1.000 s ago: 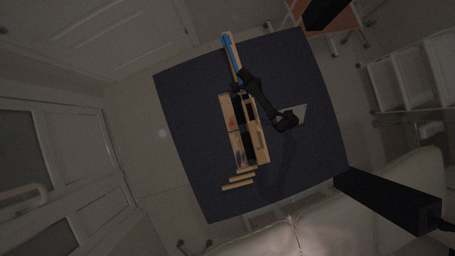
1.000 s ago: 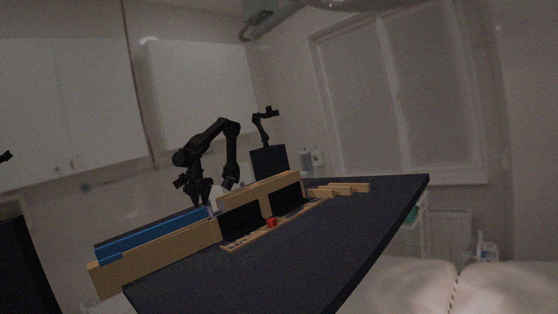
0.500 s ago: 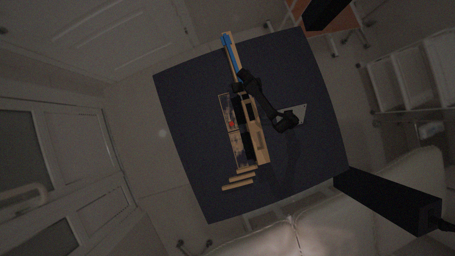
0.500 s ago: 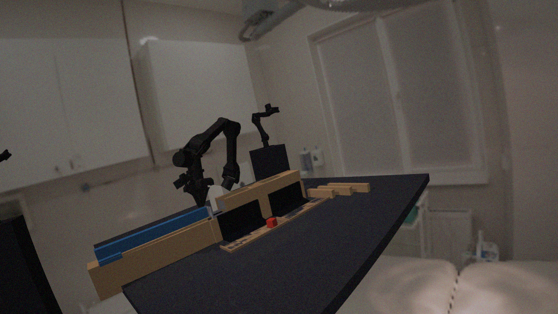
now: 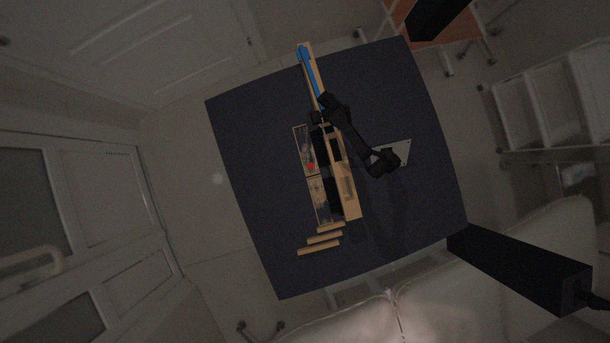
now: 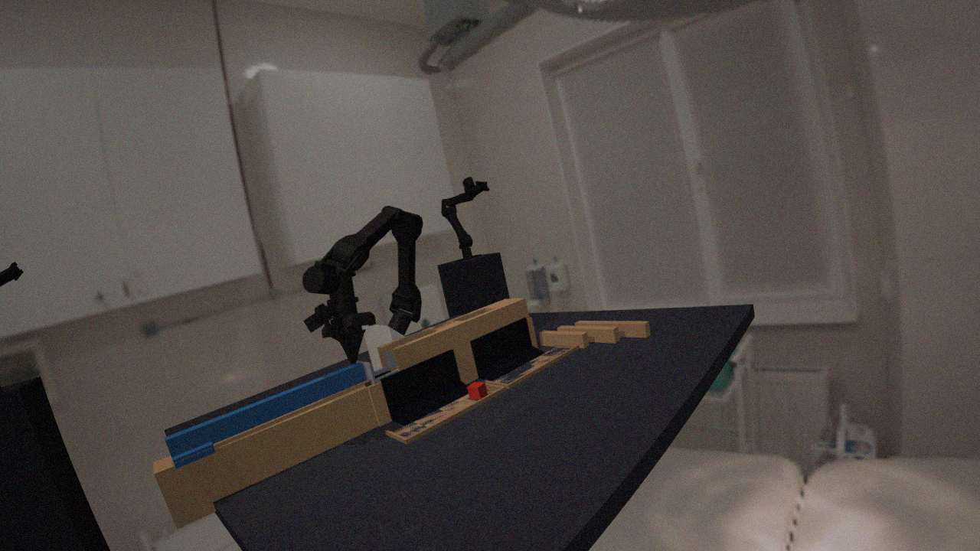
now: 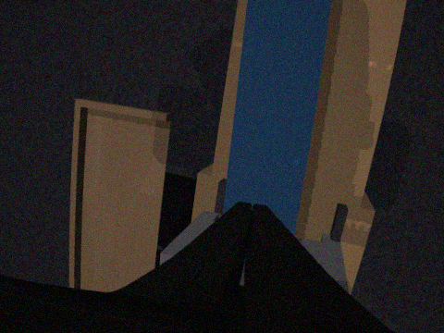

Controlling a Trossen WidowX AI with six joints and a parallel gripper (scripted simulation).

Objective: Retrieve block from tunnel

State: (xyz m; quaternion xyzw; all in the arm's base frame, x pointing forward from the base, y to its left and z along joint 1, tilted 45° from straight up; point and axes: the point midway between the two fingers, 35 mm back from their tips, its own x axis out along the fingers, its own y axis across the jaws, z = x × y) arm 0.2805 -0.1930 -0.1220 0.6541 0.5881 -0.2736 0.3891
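Black and clenched, the tool (image 5: 325,114) (image 6: 352,361) (image 7: 252,206) has its two fingertips together with nothing between them. It points down over the inner end of one blue bar (image 5: 310,72) (image 6: 267,409) (image 7: 277,92); whether it touches the bar, I cannot tell. The bar lies along one wooden channel (image 5: 318,76) (image 6: 274,438) (image 7: 351,92), and both reach past the top edge of the desk (image 5: 256,170) (image 6: 514,465) (image 7: 116,46), as seen from above. In line with them is one wooden tunnel (image 5: 353,206) (image 6: 465,321). Two shallow trays (image 5: 300,149) (image 6: 438,417) (image 7: 120,194) lie end to end along its side. One red block (image 5: 310,166) (image 6: 476,391) sits on the tray nearer the top edge, outside the tunnel. Farther out, three wooden rods (image 5: 325,237) (image 6: 588,334) lie apart, toward the bottom edge.
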